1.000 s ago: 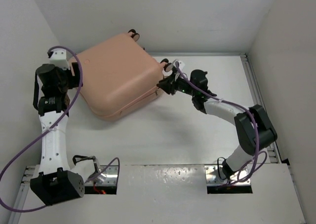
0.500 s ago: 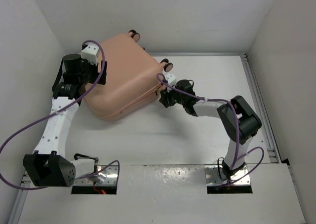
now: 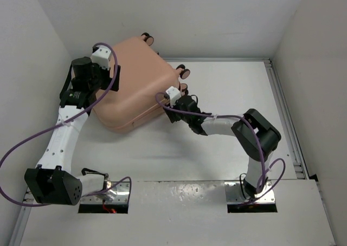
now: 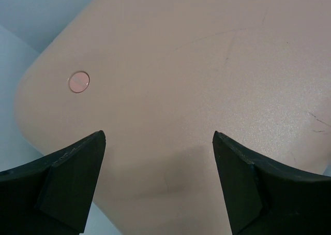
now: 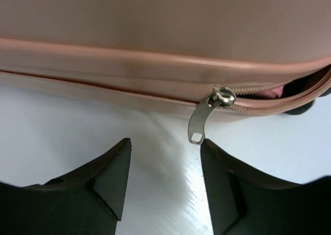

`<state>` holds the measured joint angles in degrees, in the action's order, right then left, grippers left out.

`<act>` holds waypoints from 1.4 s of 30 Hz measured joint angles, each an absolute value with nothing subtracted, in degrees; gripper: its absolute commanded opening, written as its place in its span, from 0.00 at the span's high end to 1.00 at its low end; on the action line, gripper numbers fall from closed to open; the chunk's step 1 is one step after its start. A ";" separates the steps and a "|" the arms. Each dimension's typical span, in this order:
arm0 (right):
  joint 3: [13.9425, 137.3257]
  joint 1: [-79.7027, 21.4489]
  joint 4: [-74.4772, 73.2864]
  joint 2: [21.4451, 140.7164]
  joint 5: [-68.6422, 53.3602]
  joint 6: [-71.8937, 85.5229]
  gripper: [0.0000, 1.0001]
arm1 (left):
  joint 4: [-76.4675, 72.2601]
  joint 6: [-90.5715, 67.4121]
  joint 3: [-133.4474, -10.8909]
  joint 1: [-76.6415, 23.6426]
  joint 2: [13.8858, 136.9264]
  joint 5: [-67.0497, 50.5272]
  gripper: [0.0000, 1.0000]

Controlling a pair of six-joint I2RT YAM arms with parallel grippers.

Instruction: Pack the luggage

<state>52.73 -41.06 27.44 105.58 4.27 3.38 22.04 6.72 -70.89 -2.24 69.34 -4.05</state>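
My luggage (image 3: pixel 133 89) lies flat on the white bench (image 3: pixel 227 83) at its far left, pink shell upward and turned askew, with its small dark wheels (image 3: pixel 184 71) on the side toward the back wall. My left tool (image 4: pixel 159 137) hangs over the shell near its left rounded corner, with its fingers (image 4: pixel 77 162) spread wide and nothing between them but smooth pink surface. I cannot tell whether the tips touch the shell. A small round disc (image 4: pixel 78 82) sits in the shell beyond my left finger, and a few faint scratches mark the plastic off to the right. My right tool (image 5: pixel 165 144) is low over the bench, facing the luggage's near right edge. Its two dark fingers (image 5: pixel 103 178) stand apart at a middling width and grip nothing, and bare bench shows in the gap. Just beyond that gap the zip seam runs across the side of the case. The metal slider (image 5: pixel 223 96) sits on it, and the zip pull (image 5: pixel 198 122) hangs from the slider with its free end close above the tip of my right-hand finger, apart from it. Left of the slider the seam is closed. Right of it the teeth gape, showing dark lining and a bit of pink.
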 measured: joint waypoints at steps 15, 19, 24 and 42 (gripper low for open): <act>59.57 -43.64 33.43 114.87 23.38 -8.73 0.93 | 20.03 6.37 -69.76 -2.24 69.32 -2.09 0.09; 56.73 -42.41 34.39 112.22 20.05 -10.11 1.00 | 20.05 6.48 -68.77 -2.31 69.32 -2.20 0.09; 53.60 -39.16 32.49 103.63 11.42 -8.29 1.00 | 19.70 7.09 -68.36 -2.66 69.32 -2.85 0.09; 58.06 -29.02 26.44 104.68 -8.67 0.78 1.00 | 19.29 9.54 -65.39 -3.79 69.06 -5.89 0.10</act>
<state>58.06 -29.02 26.44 104.68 -8.67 0.78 19.29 9.54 -65.39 -3.79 69.06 -5.89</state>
